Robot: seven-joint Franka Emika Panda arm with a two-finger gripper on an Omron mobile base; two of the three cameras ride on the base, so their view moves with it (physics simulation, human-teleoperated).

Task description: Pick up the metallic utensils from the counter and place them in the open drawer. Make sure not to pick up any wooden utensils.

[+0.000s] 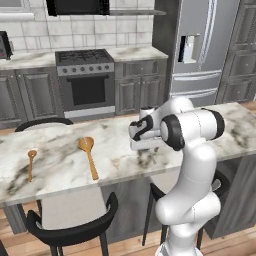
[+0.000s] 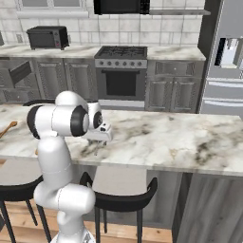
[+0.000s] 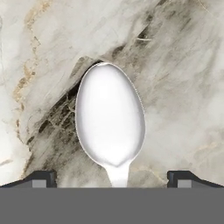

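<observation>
Directly under my pincer [image 3: 112, 181] lies a metal spoon [image 3: 110, 118], bowl filling the centre of the hand view, neck running off its lower edge between my two spread fingertips [image 3: 41, 178]. Nothing held. It rests flat on the marble counter [image 1: 60, 165].

Risks, as I judge them: the neck is thin and lies flat, so closing high could slip off or skid it across the stone. Two wooden spoons [image 1: 89, 156] sit at left in the left base view, well apart; little chance of confusion.
</observation>
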